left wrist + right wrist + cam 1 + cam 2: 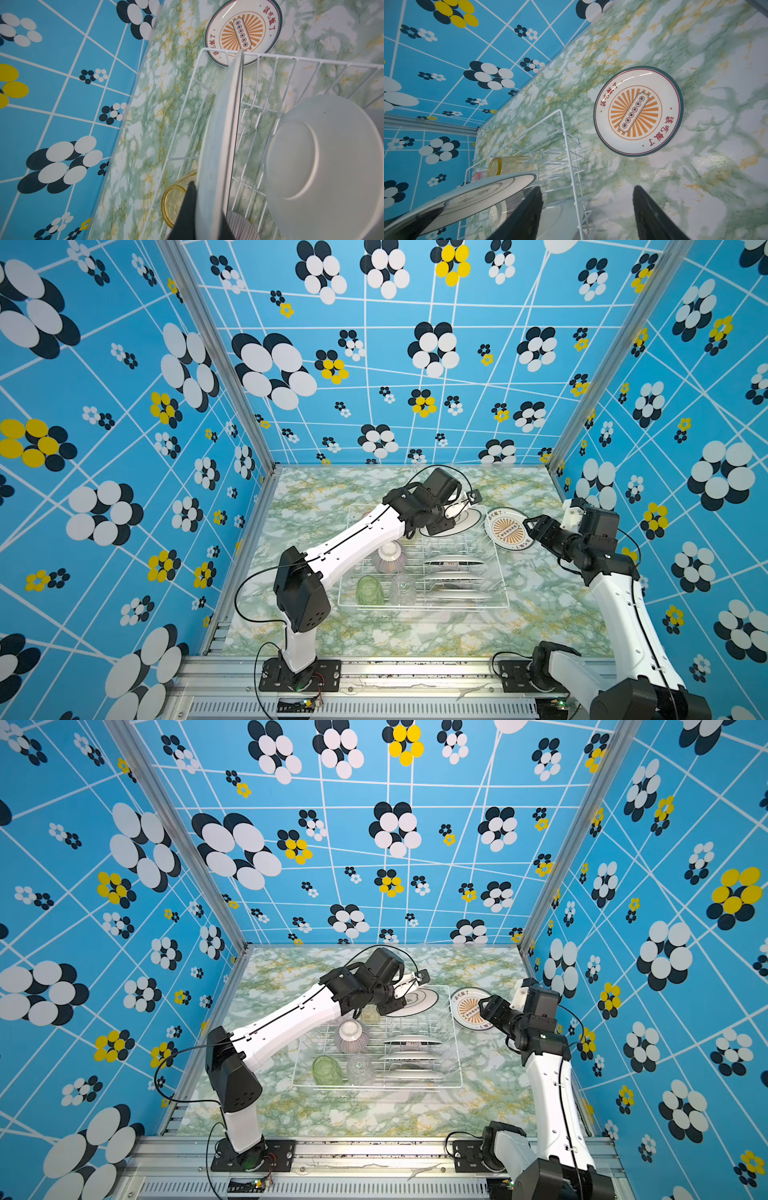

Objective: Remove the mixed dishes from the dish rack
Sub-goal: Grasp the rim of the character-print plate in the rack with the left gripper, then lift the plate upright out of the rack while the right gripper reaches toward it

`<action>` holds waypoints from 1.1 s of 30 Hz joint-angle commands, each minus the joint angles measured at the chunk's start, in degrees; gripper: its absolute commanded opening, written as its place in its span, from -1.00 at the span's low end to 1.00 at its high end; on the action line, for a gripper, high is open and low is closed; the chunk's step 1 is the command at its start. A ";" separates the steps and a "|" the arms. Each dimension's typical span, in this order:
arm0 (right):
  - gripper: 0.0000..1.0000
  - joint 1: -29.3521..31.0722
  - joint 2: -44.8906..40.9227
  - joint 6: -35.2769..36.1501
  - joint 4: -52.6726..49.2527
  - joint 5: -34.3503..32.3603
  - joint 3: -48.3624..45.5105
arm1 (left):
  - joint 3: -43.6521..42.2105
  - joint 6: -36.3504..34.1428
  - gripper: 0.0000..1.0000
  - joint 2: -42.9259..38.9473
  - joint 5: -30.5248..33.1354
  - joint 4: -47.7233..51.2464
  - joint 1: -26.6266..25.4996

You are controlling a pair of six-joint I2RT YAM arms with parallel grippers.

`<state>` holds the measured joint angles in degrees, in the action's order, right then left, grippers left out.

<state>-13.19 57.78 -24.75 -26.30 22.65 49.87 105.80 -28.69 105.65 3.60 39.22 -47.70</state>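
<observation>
**A:** Pinched a dark-rimmed plate (469, 522) by its edge with the left gripper (207, 218), fingers clamped tight on both faces. Held it tilted over the far end of the dish rack (424, 608).

**B:** Hung the right gripper (586, 188) partly open and empty over the marble table (716, 187). Hovered it close by a second plate (638, 111), flat and face up on the table, just outside the rack's far right corner.

**A:** Spotted a row of plates (451, 563) standing on edge in the dividers, right side of the rack.

**B:** Found the striped bowl (390, 558) upside down in the left half. Saw the green tumbler (370, 590) and clear tumbler (402, 589) side by side nearer the front.

**A:** Caught the yellow tumbler (508, 166) at the far end. Barely glimpsed a pink tumbler (477, 176) beside it, mostly hidden.
</observation>
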 commanded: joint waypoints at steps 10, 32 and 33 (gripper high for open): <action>0.32 5.15 -1.93 -0.34 13.47 21.76 -2.56 | -2.60 25.70 -1.00 -6.69 -36.17 -9.04 14.22; 0.25 13.74 3.13 -13.57 37.98 25.70 -6.24 | -8.94 55.29 -1.00 1.78 -62.77 -37.54 19.41; 0.24 13.73 3.35 -13.57 37.92 25.29 -6.07 | -9.02 56.31 -1.00 2.10 -63.33 -38.78 19.27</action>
<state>0.10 60.58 -36.49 7.68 47.24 43.70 96.82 24.38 107.02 -56.07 6.48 -27.94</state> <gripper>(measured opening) 0.623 0.093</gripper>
